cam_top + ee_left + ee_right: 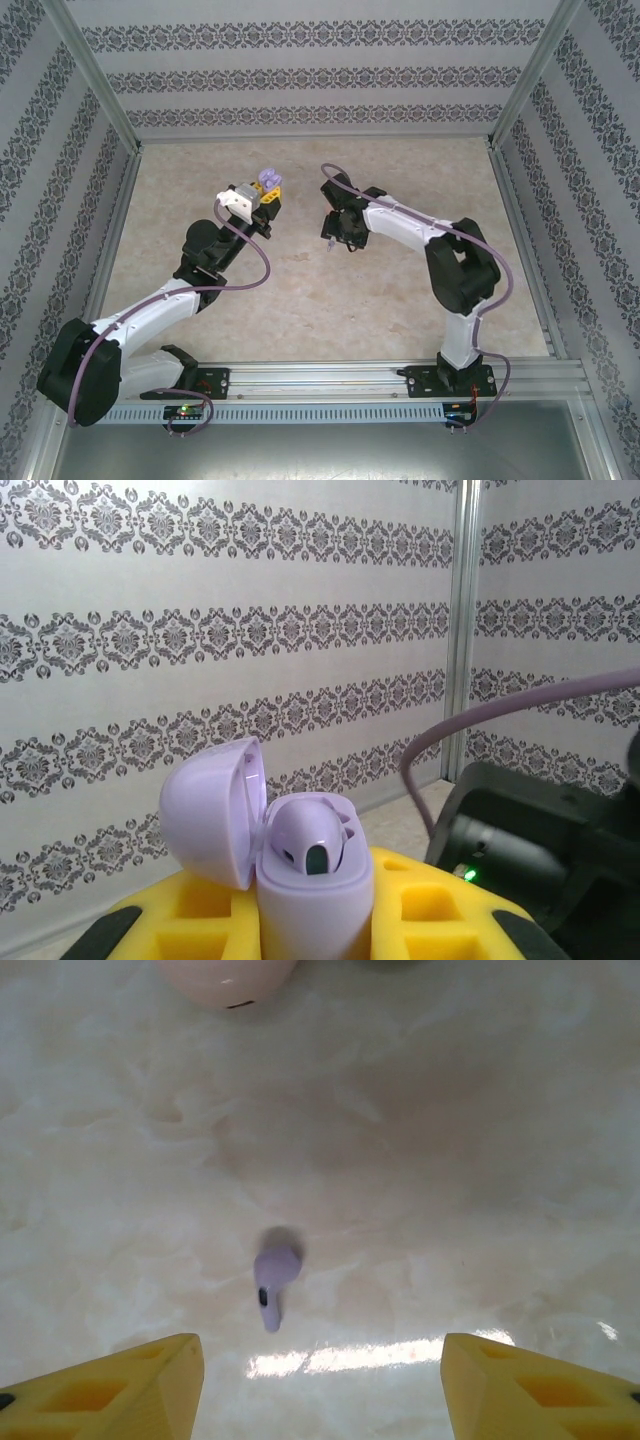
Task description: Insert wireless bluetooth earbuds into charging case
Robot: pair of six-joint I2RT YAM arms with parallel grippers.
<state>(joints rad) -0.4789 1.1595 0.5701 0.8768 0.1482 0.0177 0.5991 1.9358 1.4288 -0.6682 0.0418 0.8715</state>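
Holding: left claw clamped on the lilac case, upright, its lid swung open toward 9 o'clock; a bud-like shape looks seated inside. Right claw hangs fingers apart over the table. The loose lilac bud lies flat at 11 o'clock of the gap, stem pointing to 6.

Step in hand, I judge: pick up this bud. Shift slightly left, drop straight, pinch the head rather than the stem, close gently; small and smooth, likely to skid.

Room: bare table all round; pink case well apart at 12; walls far off.
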